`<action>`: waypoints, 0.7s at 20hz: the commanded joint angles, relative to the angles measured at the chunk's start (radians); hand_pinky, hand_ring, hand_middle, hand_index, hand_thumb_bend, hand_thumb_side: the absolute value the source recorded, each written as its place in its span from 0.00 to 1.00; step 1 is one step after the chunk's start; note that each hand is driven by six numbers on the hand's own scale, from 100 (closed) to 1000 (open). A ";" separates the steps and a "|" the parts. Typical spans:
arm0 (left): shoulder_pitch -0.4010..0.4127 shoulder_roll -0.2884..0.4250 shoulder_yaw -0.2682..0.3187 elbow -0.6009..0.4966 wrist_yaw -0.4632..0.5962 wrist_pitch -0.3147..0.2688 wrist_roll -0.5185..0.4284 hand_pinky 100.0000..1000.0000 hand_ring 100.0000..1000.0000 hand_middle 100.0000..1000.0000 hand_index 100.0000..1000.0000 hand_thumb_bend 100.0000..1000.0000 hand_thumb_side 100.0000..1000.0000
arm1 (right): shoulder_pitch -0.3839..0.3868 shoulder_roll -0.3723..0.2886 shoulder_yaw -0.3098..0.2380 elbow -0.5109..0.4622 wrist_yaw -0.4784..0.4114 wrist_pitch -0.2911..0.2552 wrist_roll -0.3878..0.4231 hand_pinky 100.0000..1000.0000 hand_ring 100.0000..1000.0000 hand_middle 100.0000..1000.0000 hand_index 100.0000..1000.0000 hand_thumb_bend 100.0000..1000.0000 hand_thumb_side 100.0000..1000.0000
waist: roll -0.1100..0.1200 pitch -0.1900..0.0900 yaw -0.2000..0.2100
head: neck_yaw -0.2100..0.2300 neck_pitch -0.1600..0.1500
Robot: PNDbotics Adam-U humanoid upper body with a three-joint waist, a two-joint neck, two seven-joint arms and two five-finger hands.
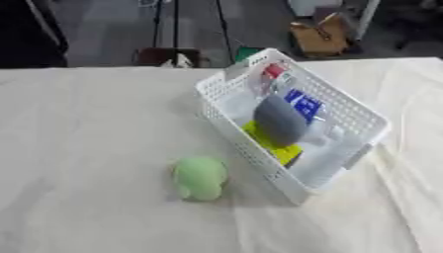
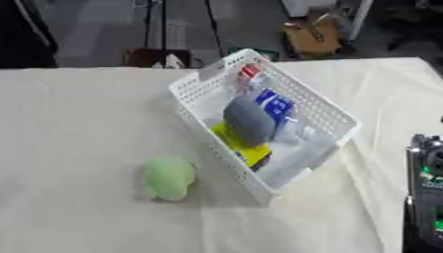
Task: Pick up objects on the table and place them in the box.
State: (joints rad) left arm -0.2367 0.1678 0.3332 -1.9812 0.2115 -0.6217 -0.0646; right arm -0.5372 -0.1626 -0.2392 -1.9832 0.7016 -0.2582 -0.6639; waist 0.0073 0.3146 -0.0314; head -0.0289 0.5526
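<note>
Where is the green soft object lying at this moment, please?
The green soft object lies on the table's cloth, left of centre in both eye views, just outside the long left wall of the white basket.

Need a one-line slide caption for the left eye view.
Green soft object lies on the cloth-covered table beside the white basket, which already holds several items; no hand visible.

Seen only at the right eye view's lower right edge: a black, boxy arm [image 2: 425,192], upright and slab-sided, with silver-grey edging near its top and small green spots glowing on its face. Finer detail too blurred to make out. No part visible in the left eye view.
</note>
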 commanded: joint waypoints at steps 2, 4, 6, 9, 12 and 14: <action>-0.007 0.015 0.003 -0.019 0.001 -0.002 -0.003 0.78 0.62 0.71 0.83 0.00 0.72 | -0.016 -0.027 0.002 -0.017 -0.006 -0.001 0.005 0.71 0.67 0.59 0.78 0.00 0.96 | 0.000 -0.014 0.000 | -0.004 0.006; -0.001 0.044 0.006 -0.019 -0.013 -0.016 0.002 0.78 0.63 0.73 0.86 0.00 0.70 | -0.015 -0.026 0.002 -0.017 -0.006 0.000 0.006 0.71 0.67 0.59 0.78 0.00 0.96 | 0.000 -0.016 0.001 | -0.004 0.011; 0.008 0.090 0.004 -0.019 -0.034 -0.042 0.019 0.79 0.63 0.74 0.89 0.00 0.70 | -0.013 -0.025 0.002 -0.017 -0.005 -0.001 0.006 0.71 0.67 0.59 0.78 0.00 0.96 | 0.001 -0.019 0.002 | -0.002 0.015; 0.039 0.218 -0.006 -0.019 -0.088 -0.103 0.069 0.82 0.66 0.77 0.95 0.00 0.68 | -0.009 -0.025 0.005 -0.017 -0.005 -0.002 0.008 0.71 0.67 0.59 0.78 0.00 0.95 | 0.007 -0.027 0.003 | 0.003 0.019; 0.078 0.373 -0.030 -0.019 -0.182 -0.158 0.120 0.87 0.71 0.84 1.00 0.00 0.66 | -0.002 -0.026 0.006 -0.017 -0.004 -0.004 0.009 0.71 0.67 0.59 0.78 0.00 0.95 | 0.014 -0.036 0.005 | 0.003 0.026; 0.100 0.493 -0.051 -0.019 -0.291 -0.177 0.137 0.92 0.77 0.91 1.00 0.00 0.67 | 0.003 -0.026 0.008 -0.017 -0.004 -0.004 0.010 0.71 0.67 0.59 0.78 0.00 0.94 | 0.018 -0.044 0.008 | 0.004 0.032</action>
State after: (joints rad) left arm -0.1357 0.5617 0.2891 -1.9812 -0.0258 -0.7802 0.0588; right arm -0.5259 -0.1628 -0.2333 -1.9832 0.7011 -0.2607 -0.6578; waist 0.0256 0.2899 -0.0241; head -0.0269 0.5742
